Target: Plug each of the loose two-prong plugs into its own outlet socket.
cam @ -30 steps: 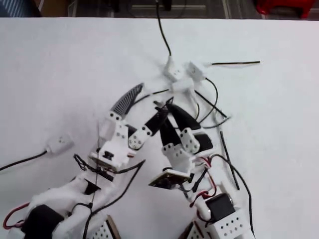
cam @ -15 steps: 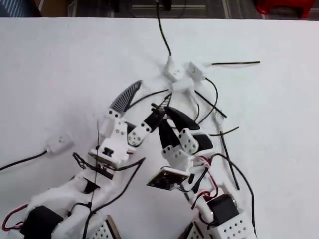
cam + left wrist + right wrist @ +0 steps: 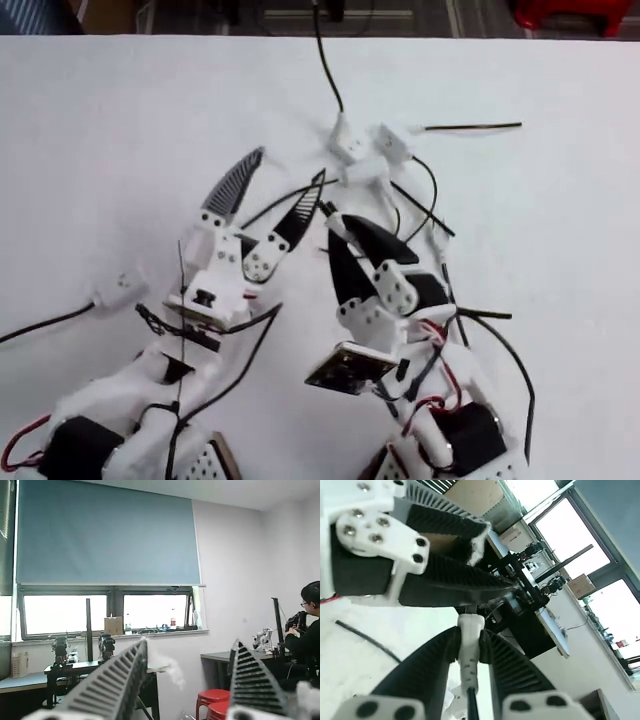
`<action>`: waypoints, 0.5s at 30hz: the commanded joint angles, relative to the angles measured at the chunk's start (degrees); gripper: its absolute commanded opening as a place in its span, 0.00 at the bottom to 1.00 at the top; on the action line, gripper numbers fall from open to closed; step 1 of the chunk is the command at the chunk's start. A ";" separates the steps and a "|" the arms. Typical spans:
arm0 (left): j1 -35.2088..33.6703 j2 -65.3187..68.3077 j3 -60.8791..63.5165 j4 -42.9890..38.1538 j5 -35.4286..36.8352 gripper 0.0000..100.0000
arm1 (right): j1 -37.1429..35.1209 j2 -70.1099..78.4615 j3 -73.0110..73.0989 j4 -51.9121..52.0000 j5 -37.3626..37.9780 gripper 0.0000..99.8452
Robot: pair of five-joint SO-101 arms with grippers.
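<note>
Looking down over the white desk (image 3: 120, 120), the left gripper (image 3: 285, 172) is hovering with its fingers spread apart, just beside the right gripper (image 3: 335, 228); the outlet sockets (image 3: 350, 148) are lying just beyond them. Pointing up into the room in the left wrist view, both ribbed fingers (image 3: 112, 680) are standing well apart. Showing in the right wrist view, the right gripper's fingers (image 3: 427, 665) are clamping a white plug (image 3: 470, 642) by its body.

Right gripper (image 3: 470, 633) grips a white plug (image 3: 469, 652) with black cord (image 3: 470, 706)
</note>
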 commanded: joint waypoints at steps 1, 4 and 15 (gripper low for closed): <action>-0.04 -0.22 -1.05 0.00 -0.09 0.26 | -0.22 -1.27 -7.21 -0.13 0.00 0.02; -0.04 -0.22 -1.05 0.00 -0.09 0.26 | -0.13 -1.27 -8.79 0.48 -0.09 0.02; -0.04 -0.31 -0.70 -11.34 -0.35 0.26 | 5.32 -1.19 5.80 -16.92 -0.62 0.02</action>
